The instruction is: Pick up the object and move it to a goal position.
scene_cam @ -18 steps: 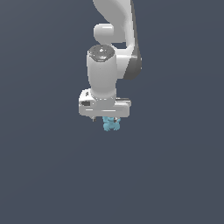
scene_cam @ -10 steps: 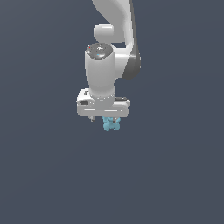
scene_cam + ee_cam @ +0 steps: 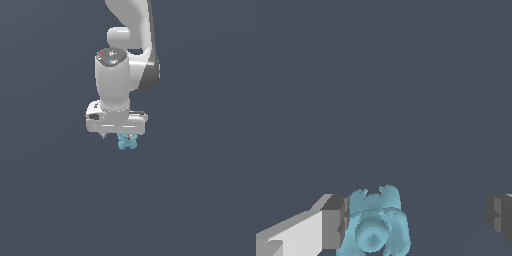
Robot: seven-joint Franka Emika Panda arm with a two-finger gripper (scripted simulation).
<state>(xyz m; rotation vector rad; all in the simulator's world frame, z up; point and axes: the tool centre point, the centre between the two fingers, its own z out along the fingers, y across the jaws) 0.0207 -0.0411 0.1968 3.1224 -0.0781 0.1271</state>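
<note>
The wrist view shows the hand spread open, one finger touching the object.

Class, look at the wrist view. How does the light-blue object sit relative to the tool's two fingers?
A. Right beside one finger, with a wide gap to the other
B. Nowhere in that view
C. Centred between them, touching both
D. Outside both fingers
A: the object sits against one finger, while the other finger stands well apart across bare floor, so the tool is open.
</note>
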